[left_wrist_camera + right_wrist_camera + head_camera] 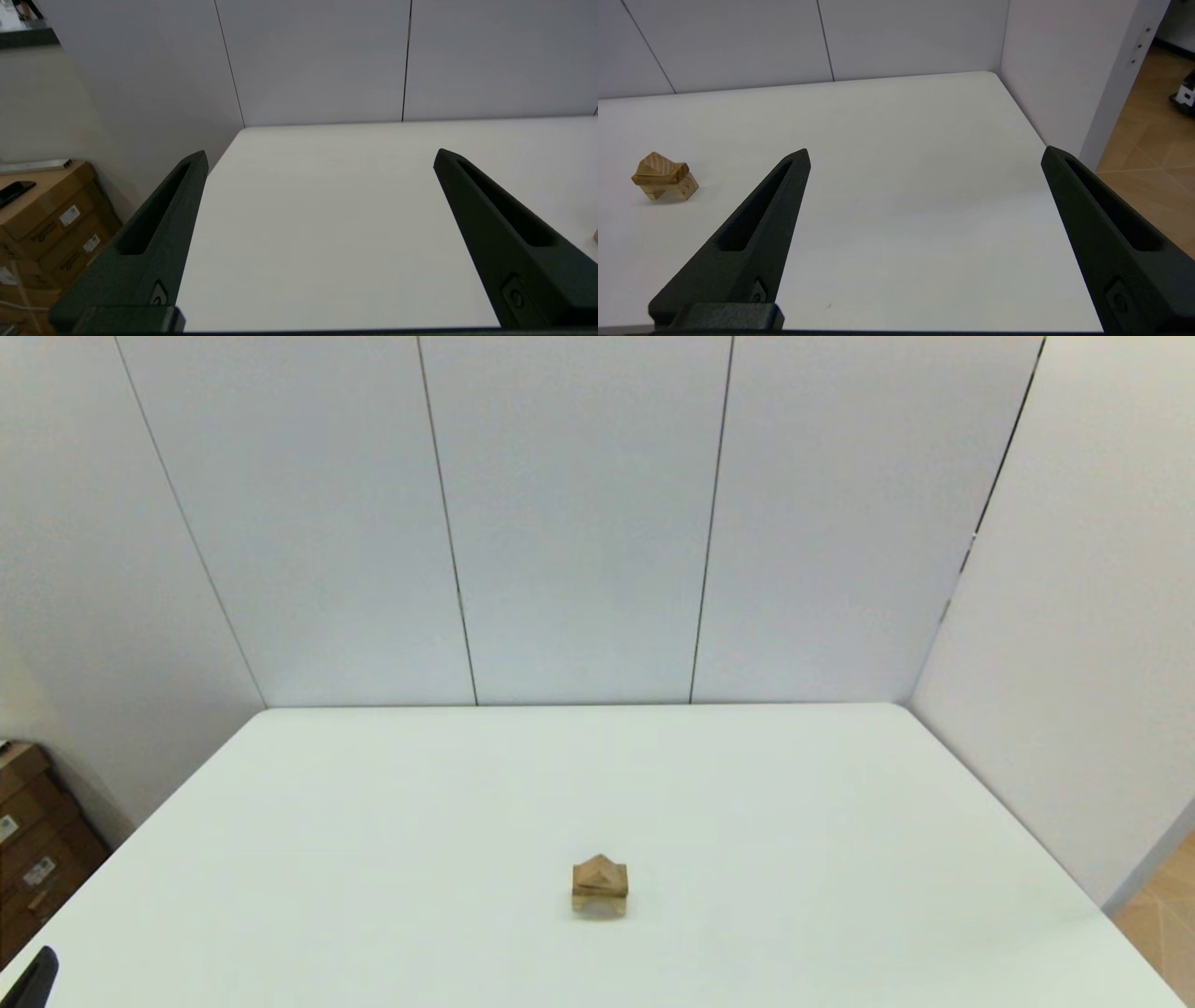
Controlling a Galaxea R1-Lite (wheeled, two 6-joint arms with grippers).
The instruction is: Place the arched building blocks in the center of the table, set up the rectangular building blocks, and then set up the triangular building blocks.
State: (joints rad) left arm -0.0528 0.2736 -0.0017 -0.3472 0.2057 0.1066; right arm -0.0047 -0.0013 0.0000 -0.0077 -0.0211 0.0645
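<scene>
Near the middle of the white table [373, 821], a little toward your side, you have a small three-tier stack of wooden blocks. The pale arched block [599, 903] sits at the bottom with its curved hollow facing down onto the tabletop. The thin, darker rectangular slab [599, 889] lies flat across its top, and the small triangular wedge [598, 872] rests on the slab with its ridge up. From the right wrist view you see the same pile off to the side: arched block [675, 189] below, slab [661, 177] on it slightly skewed so that one end overhangs, wedge [656, 162] on top.

Your left gripper [320, 156] is held back over the left near part of the table, well apart from the stack; its two black fingers are spread wide with only bare tabletop between them. In the head view only a dark tip of it [33, 978] shows at the lower left corner. Your right gripper [924, 154] is likewise back over the right near side, fingers wide apart and holding nothing, the stack well off toward its inner side. Brown cardboard boxes [51, 219] stand on the floor beyond the table's left edge.
</scene>
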